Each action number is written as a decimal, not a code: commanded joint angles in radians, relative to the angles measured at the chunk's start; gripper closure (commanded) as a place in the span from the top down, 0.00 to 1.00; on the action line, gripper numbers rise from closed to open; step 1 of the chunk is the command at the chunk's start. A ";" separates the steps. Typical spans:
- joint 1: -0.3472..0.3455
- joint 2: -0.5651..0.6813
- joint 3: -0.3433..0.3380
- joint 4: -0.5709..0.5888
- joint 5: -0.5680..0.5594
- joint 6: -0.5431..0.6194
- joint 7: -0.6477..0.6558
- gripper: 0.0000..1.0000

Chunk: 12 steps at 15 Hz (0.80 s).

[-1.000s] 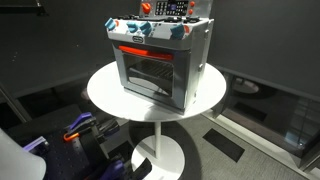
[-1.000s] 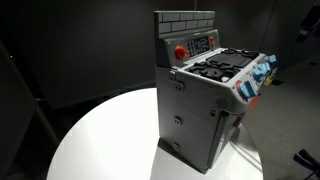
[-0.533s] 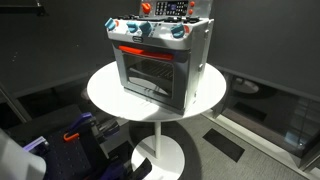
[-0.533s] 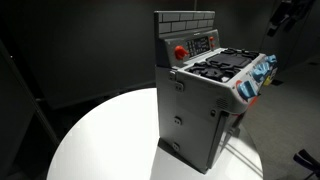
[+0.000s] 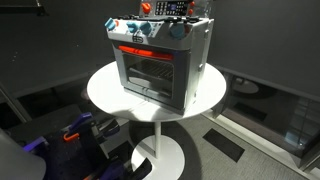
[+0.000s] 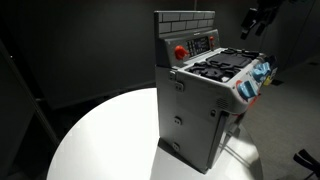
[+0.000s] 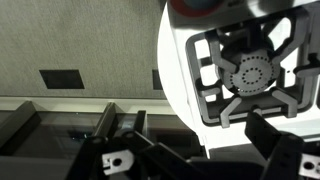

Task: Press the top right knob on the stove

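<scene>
Gripper (image 6: 256,19) — above stove (image 6: 212,95) edge

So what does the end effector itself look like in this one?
The end effector is black: in the wrist view, angular dark fingers with small pale markings on its base. In an exterior view it is only a small dark shape; no cables are discernible.

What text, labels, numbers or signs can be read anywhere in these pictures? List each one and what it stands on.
No text can be read in any view.
Panel on the stove backsplash: it may carry markings, but they are too small and blurred to read.
Red and blue knobs on the stove front: no legible markings.
Burner in the wrist view: only a dot pattern, no writing.
</scene>
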 commanded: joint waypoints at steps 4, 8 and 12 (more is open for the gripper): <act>0.034 0.138 0.014 0.162 0.080 -0.025 -0.019 1.00; 0.042 0.190 0.021 0.220 0.091 -0.021 -0.016 1.00; 0.046 0.231 0.025 0.269 0.094 -0.014 -0.022 1.00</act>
